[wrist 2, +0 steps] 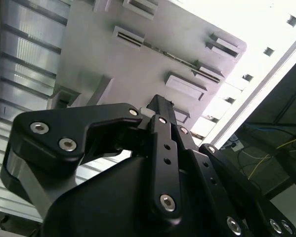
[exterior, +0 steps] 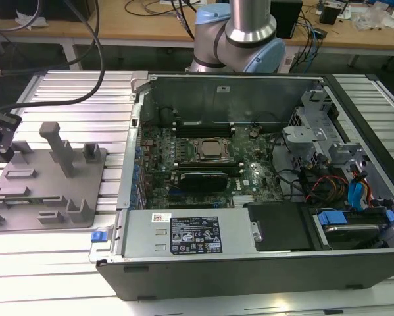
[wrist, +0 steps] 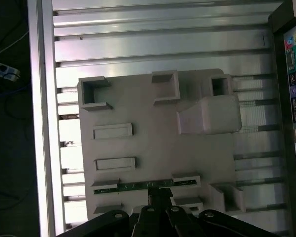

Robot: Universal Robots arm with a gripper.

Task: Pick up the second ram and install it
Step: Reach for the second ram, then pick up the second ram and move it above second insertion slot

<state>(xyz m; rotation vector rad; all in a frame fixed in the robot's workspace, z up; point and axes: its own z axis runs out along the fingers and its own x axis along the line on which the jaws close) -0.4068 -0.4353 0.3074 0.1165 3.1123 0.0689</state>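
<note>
The second ram (wrist: 147, 184) is a thin green stick seen edge-on, standing in a slot of the grey fixture tray (wrist: 152, 133). In the second wrist view the second ram (wrist 2: 170, 53) is a thin dark line between two raised holders. My gripper (wrist: 157, 196) hangs directly over the stick's middle, its tip well above the top edge and not touching it. In the exterior view my gripper (exterior: 0, 153) is over the left end of the fixture tray (exterior: 49, 191). The open computer case (exterior: 249, 164) holds the green motherboard (exterior: 203, 155) with its processor socket.
Tall grey posts (exterior: 58, 148) rise from the tray beside my gripper. The tray and case rest on a ribbed aluminium table (exterior: 72, 92). Cables (exterior: 52, 99) trail across the table to my wrist. Drive bays and wiring (exterior: 341, 184) fill the case's right side.
</note>
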